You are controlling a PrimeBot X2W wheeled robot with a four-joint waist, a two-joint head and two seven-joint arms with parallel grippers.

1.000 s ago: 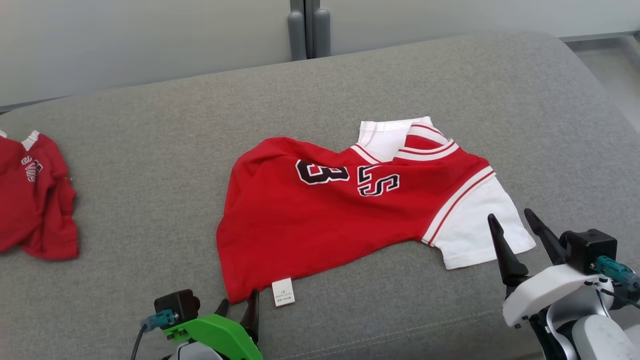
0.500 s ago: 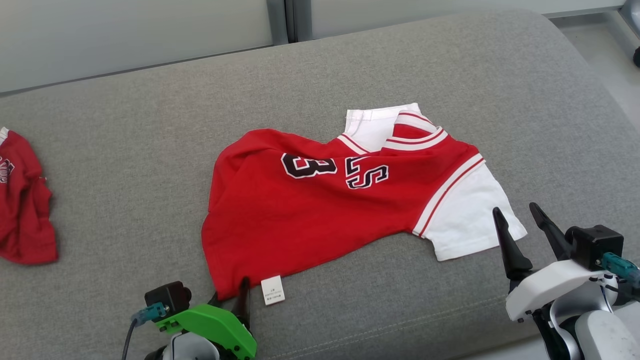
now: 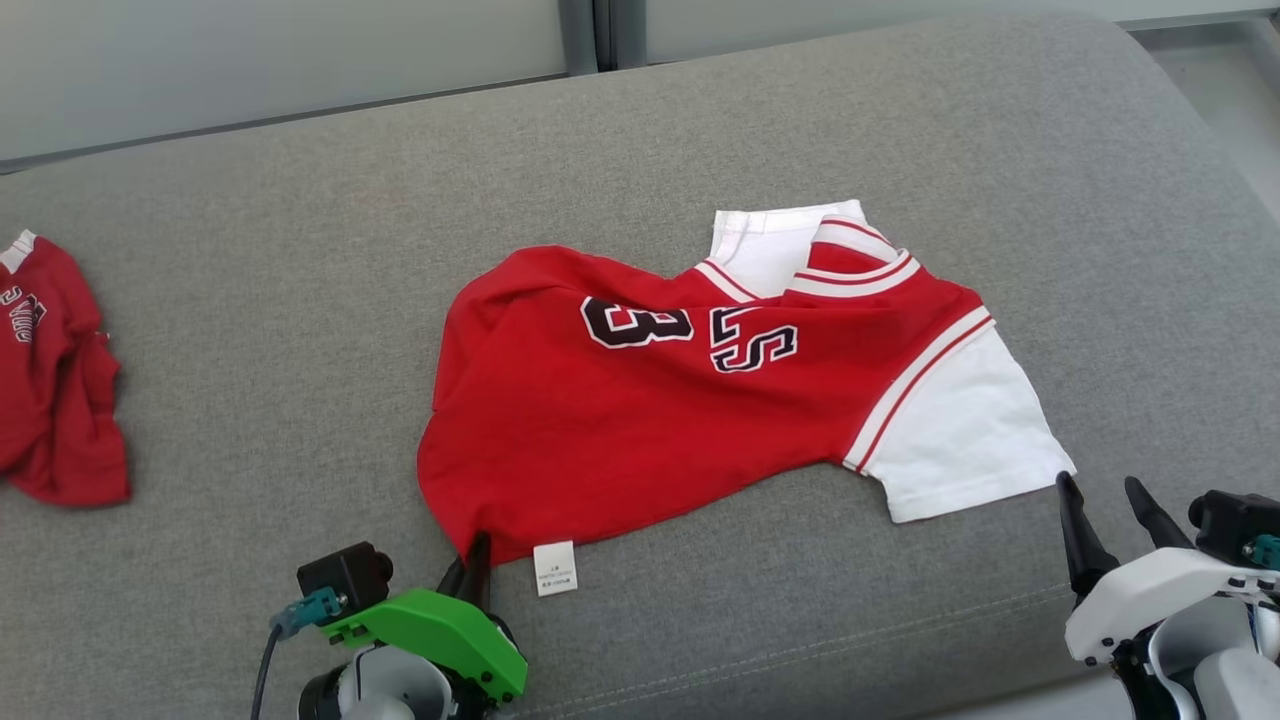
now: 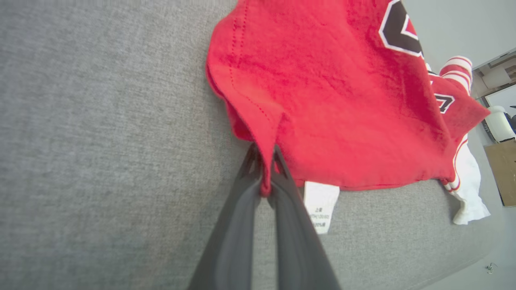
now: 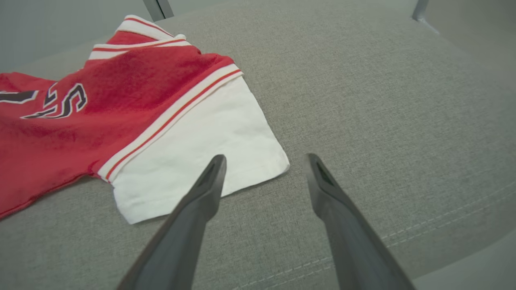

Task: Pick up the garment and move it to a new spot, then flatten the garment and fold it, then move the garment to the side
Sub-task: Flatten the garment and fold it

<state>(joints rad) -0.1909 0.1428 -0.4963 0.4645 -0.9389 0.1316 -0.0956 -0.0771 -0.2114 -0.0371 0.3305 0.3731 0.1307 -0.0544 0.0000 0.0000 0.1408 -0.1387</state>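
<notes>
The garment (image 3: 640, 430), a small red jersey with white sleeves and dark lettering, lies spread but rumpled near the front middle of the grey cushion (image 3: 250, 300). It lies sideways, hem to the robot's left and collar to its right. It looks like thin, soft knit: light, limp, with no stiffness of its own. It will likely sag and bunch from any single point of hold, and drag rather than slide on the coarse upholstery.

The near hem corner (image 4: 262, 121) is drawn up into a small peak between the pressed-together fingers of the left tool (image 4: 264, 148). The tool pinches it through both layers, just beside the white care label (image 3: 555, 568). That is a sound place to hold. The stitched hem is the strongest edge, and a corner lets the cloth hang open.

A second hold well along the near edge would probably keep it flat in the air. The white sleeve (image 5: 193, 149) lies closest to the right tool (image 5: 265, 157), which hovers spread wide just off the sleeve's outer corner, touching nothing.

A second red garment (image 3: 55, 390) sits crumpled at the far left of the cushion, well apart.
</notes>
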